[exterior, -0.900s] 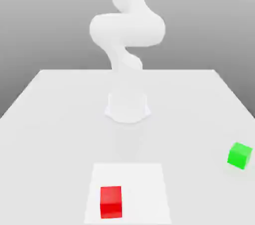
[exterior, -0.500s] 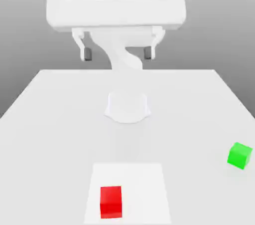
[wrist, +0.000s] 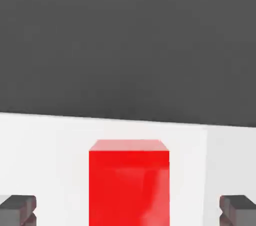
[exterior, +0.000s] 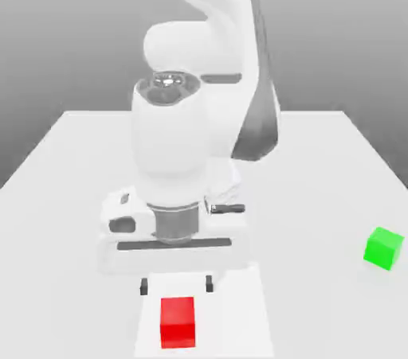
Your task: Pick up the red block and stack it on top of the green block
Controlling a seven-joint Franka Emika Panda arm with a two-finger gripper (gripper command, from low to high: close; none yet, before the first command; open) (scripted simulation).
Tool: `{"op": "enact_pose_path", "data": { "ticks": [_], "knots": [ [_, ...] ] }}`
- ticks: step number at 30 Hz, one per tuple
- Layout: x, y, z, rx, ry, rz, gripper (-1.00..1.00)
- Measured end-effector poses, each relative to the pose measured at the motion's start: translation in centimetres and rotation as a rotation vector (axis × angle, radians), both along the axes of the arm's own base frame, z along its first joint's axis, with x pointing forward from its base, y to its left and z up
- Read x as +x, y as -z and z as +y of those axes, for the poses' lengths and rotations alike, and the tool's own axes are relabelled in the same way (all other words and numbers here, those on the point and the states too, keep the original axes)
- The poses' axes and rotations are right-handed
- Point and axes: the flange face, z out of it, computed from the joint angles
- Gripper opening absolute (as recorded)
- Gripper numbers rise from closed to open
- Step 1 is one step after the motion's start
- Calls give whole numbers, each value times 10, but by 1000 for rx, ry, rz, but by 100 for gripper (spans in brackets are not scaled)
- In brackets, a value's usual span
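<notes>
1. Exterior view first: I've got the white table (exterior: 72, 190) spreading across the scene, grey backdrop behind it.
2. On it the white arm (exterior: 203, 55) curls from the far side toward me, its hand pointing straight down over the near edge.
3. A brighter white patch (exterior: 239, 318) lies on the table at the near edge, under the hand.
4. My gripper (exterior: 176, 285) hangs above that patch, its two dark fingertips (exterior: 144, 286) spread wide and gripping nothing.
5. Right below and just nearer sits the red block (exterior: 178, 321) on the patch; in the hand view the red block (wrist: 129, 182) lies between the two pads (wrist: 17, 209), clear of both.
6. Well off on the exterior view's right, the green block (exterior: 383, 248) rests on the table.
</notes>
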Motion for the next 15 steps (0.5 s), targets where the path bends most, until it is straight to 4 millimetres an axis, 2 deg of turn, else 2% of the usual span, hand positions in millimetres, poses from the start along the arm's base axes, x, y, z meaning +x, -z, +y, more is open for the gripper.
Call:
{"op": "enact_pose_path", "data": {
  "ticks": [1, 2, 9, 14, 15],
  "knots": [
    [0, 13, 0, 0, 0, 1, 0],
    [-1, 25, 0, 0, 1, 2, -100],
    [-2, 28, 0, 0, 0, 3, -100],
    [-2, -24, 1, 1, -6, 3, -100],
    [-2, -30, 12, 1, -51, 3, -100]
  ]
}}
